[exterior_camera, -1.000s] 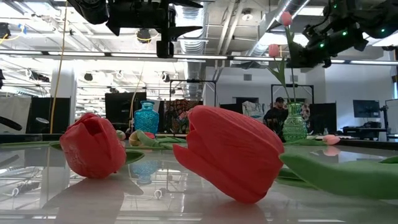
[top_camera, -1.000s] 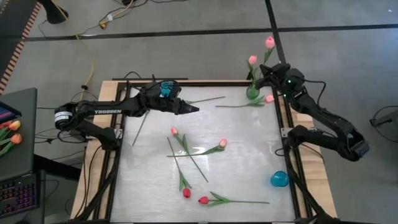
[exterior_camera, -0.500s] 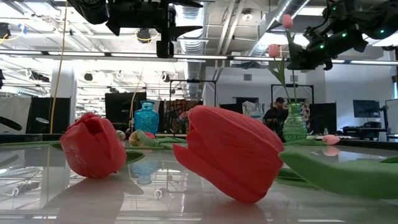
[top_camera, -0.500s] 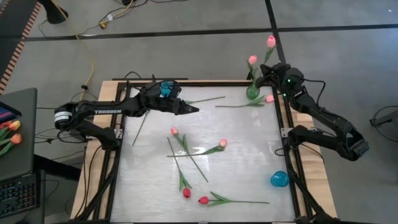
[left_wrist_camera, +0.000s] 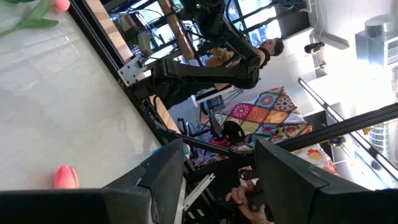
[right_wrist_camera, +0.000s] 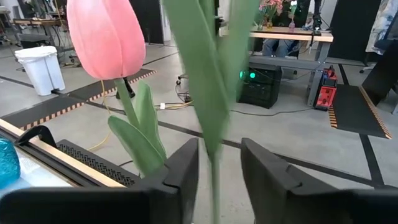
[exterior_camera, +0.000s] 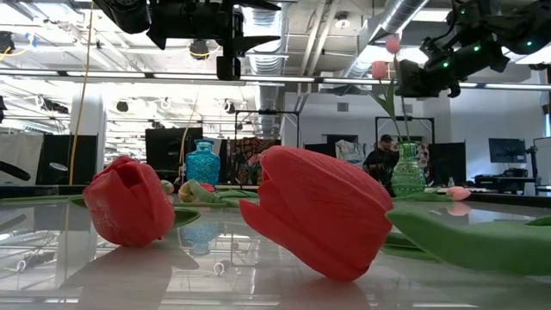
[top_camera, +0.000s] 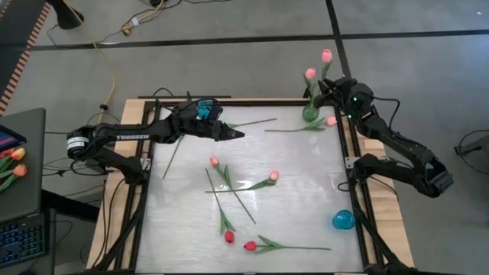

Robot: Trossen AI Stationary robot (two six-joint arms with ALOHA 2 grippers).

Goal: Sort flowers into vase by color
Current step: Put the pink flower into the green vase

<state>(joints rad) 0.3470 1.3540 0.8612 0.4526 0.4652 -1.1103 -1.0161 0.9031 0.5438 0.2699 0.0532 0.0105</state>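
White tabletop in a wooden frame, seen from above, with a workshop's ducts and desks behind it in the low view: my two dark arms reach in from either side. My left gripper hangs over the far half of the table, its fingers released and apart, nothing between them. My right gripper is up at the far right corner, above the green vase; in the right wrist view its fingers stand apart on either side of a green stem, not pressing it. Two pink tulips stand in that vase, heads up, one higher than the other. A blue vase sits at the near right edge, well apart from the green one. One more pink tulip lies just beside the green vase. Two pink-headed ones lie crossed at mid-table, and two red ones lie near the front edge, filling the low view.
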